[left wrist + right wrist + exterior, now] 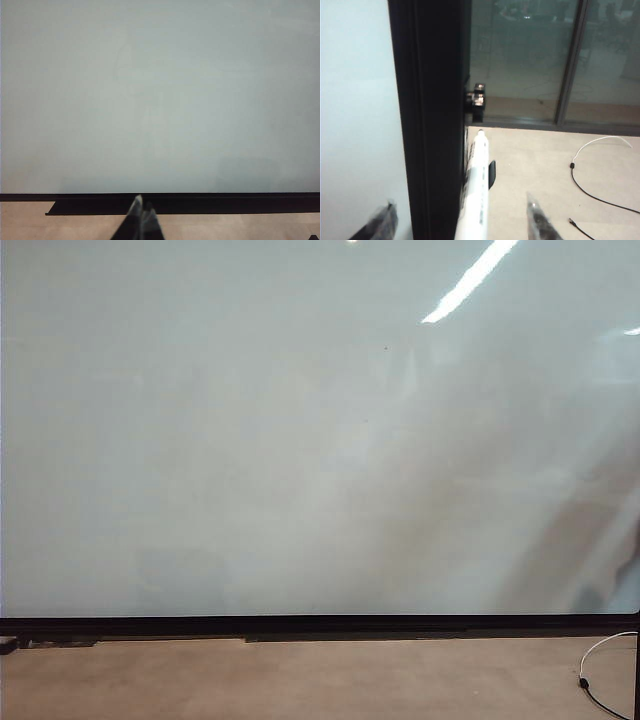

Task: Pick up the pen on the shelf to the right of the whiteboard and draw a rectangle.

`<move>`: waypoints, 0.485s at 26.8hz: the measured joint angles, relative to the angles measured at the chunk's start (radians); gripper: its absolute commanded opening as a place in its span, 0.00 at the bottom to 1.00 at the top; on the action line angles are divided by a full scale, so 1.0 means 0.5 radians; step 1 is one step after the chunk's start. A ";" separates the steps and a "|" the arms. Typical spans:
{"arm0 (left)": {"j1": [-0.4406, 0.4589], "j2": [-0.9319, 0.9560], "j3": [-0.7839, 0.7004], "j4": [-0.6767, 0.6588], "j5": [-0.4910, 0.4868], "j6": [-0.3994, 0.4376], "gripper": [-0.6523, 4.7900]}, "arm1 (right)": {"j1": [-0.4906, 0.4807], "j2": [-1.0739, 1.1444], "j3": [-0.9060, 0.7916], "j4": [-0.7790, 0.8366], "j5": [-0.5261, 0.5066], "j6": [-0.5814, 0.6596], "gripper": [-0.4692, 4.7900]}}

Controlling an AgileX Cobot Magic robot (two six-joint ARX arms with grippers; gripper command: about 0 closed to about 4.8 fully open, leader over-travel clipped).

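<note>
The whiteboard (300, 440) fills the exterior view, with a thin black lower edge; neither gripper appears there. No rectangle is in view on it. In the right wrist view the white pen (477, 195) stands upright against the board's black side frame (430, 125), resting in the shelf, a small black holder (491, 174). My right gripper (460, 202) is open wide, one finger in front of the board face and the other over the floor, with the pen between them, untouched. My left gripper (142, 207) is shut and empty, pointing at the board's lower edge (200, 202).
A black bracket (477, 102) sticks out of the side frame above the pen. A white and black cable (592, 170) lies on the beige floor to the right of the board (600, 660). Glass panels with dark frames (570, 65) stand behind.
</note>
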 measured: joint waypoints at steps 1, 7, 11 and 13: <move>0.000 0.000 0.000 0.000 0.000 0.000 0.11 | 0.000 0.005 0.012 0.005 -0.002 0.001 0.71; 0.000 0.000 0.000 0.000 0.000 0.000 0.11 | 0.000 0.101 0.124 0.004 -0.029 0.030 0.71; 0.000 0.000 0.000 0.000 0.000 0.000 0.11 | 0.002 0.104 0.134 0.006 -0.031 0.034 0.71; 0.000 0.000 0.000 0.000 0.000 0.000 0.11 | 0.005 0.104 0.134 0.005 -0.031 0.035 0.71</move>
